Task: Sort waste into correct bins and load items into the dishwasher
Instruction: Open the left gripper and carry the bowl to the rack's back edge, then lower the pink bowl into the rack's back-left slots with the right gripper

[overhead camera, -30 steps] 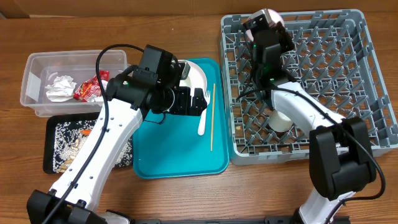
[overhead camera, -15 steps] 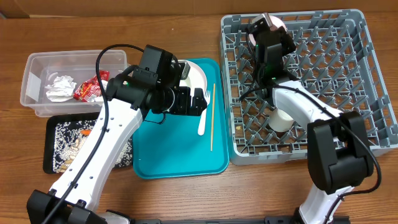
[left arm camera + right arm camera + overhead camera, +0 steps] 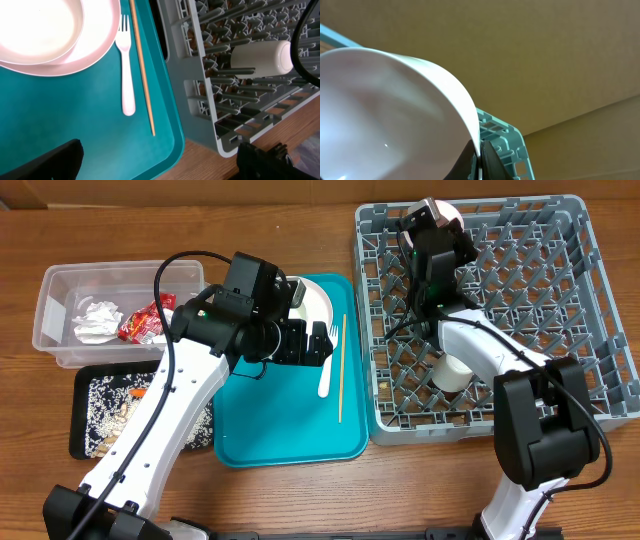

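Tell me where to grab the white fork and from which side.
Take the fork by the rounded end of its handle, from straight above, closing across its width. It lies flat on the tray, tines near the plate, chopstick close alongside.

Robot lab — two arms (image 3: 170,405), wooden table (image 3: 280,220)

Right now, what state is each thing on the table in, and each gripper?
bowl: held by its rim over the rack.
right gripper: shut on the bowl.
left gripper: open, empty, above the teal tray.
cup: on its side in the rack.
plate: flat on the teal tray.
fork: flat beside the plate.
chopstick: flat beside the fork.
tub: holds napkin and wrapper.
black tray: holds scraps.
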